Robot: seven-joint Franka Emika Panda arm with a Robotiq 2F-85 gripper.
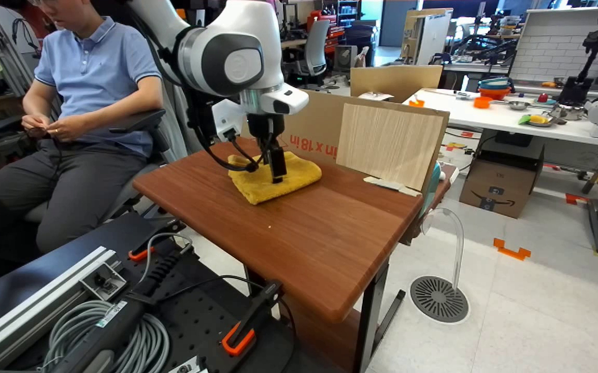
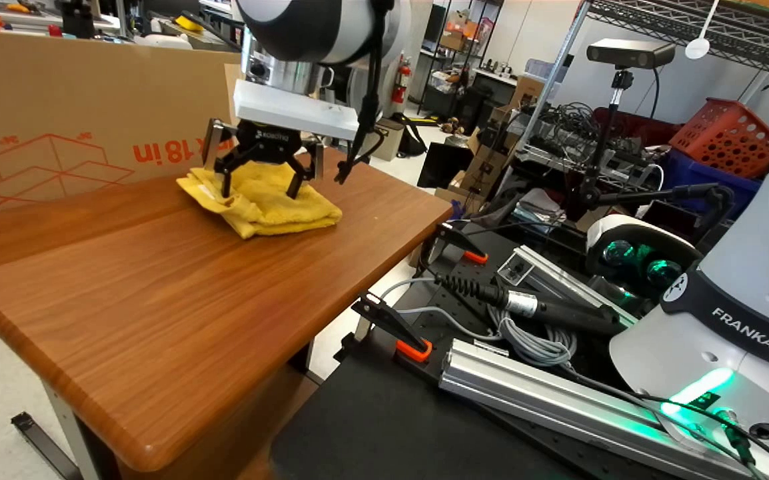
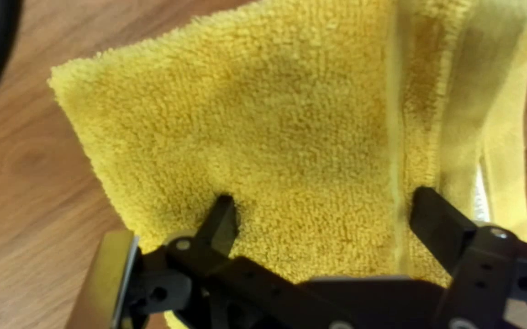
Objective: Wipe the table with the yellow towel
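Observation:
The yellow towel [image 1: 301, 178] lies folded and rumpled on the reddish-brown table [image 1: 299, 243], near the cardboard. It also shows in an exterior view [image 2: 311, 215], with loose folded edges on one side. My gripper [image 2: 259, 194] points down with its fingers apart and its tips at the towel's top surface. In the wrist view the gripper [image 3: 324, 197] is open. Its black fingertips touch or slightly press into the towel [image 3: 268, 114], with flat cloth between them. The towel's hemmed layers lie by the right finger. Bare table [image 3: 26, 155] shows on the left.
A cardboard sheet [image 2: 91, 113] stands along the table's edge, with a light wood panel [image 1: 389, 147] against it. A black bench [image 2: 358, 413] with clamps [image 1: 239, 336] and coiled cable [image 1: 148, 336] adjoins the table. A person [image 1: 91, 77] sits beside the table.

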